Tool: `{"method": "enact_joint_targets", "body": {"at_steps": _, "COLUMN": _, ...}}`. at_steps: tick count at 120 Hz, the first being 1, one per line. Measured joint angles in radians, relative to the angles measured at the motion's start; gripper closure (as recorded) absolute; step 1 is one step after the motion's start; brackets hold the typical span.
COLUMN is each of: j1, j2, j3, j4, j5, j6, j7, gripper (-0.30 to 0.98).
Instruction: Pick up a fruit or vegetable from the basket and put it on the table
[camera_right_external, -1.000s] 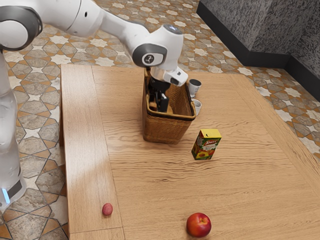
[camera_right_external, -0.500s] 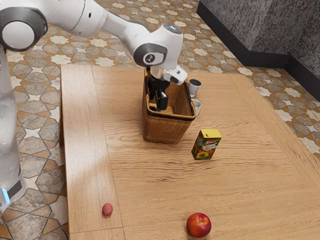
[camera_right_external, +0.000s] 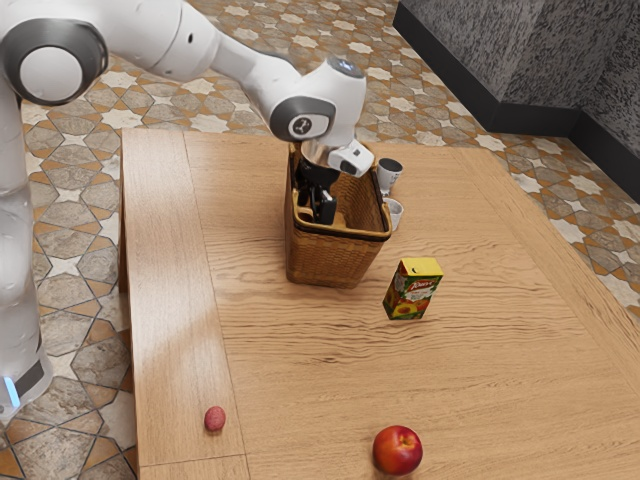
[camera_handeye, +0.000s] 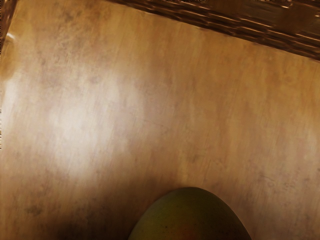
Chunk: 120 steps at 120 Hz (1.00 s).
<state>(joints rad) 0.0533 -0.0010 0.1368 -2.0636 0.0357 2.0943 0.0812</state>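
Out on the wooden surface (camera_right_external: 300, 350), no delivery yet from this wicker basket (camera_right_external: 332, 258)! Inside it, the gripper (camera_right_external: 320, 212), open or closed, I can't tell; right there, the green fruit (camera_handeye: 190, 217), low in the basket. The reach looks made; confirmed grip, lift and set-down remain.

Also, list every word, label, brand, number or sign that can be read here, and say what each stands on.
No text reads clearly enough to quote.
Carton: a brand name in light script on its printed front, too small to spell out.
Arm: a pale symbol in a dark round badge and a small mark near the top of the wrist, both too small to make out.
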Motion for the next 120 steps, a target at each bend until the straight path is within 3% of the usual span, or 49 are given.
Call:
{"method": "enact_joint_targets", "body": {"at_steps": 84, "j1": 0.008, "j2": 0.030, "j3": 0.000, "j4": -0.031, "j5": -0.005, "j6": 0.035, "j7": -0.003, "gripper": 0.00}}
{"method": "enact_joint_targets", "body": {"at_steps": 109, "j1": -0.011, "j2": 0.029, "j3": 0.001, "j4": -0.030, "j5": 0.004, "j6": 0.065, "j7": -0.006, "gripper": 0.35}}
{"method": "enact_joint_targets", "body": {"at_steps": 120, "j1": -0.016, "j2": 0.027, "j3": 0.001, "j4": -0.030, "j5": 0.011, "j6": 0.076, "j7": -0.009, "gripper": 0.40}}
